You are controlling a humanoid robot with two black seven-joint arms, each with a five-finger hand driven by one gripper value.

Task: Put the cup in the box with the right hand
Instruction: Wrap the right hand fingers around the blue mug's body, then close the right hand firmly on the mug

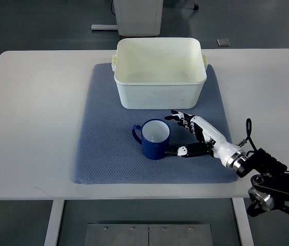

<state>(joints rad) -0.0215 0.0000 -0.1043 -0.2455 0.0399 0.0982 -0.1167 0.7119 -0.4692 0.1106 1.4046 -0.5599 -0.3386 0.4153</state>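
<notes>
From the top view, I am looking down at my white desk [36, 128]. A blue mat [108, 159] is lying on it. A blue cup [154, 139] is standing upright on the mat, with its handle pointing to the left. Behind it, near but not touching, a big white box [159, 72] is sitting on the mat too. The box looks empty inside.

My right robot hand [185, 134] is coming in from the right side. It is reaching toward the right side of the cup. My fingers [177, 117] are spread apart and my thumb is pointing at the cup down low. The thumb tip is just beside the cup wall. I am not holding anything yet. I cannot see my left robot hand at all.

I think I am doing the reaching step now. The cup is not grabbed yet and not in the box. Next I need to slide my robot hand closer, so the cup sits between my thumb and fingers. Then I need to squeeze gently, lift the cup above the near wall, and put it down inside.
</notes>
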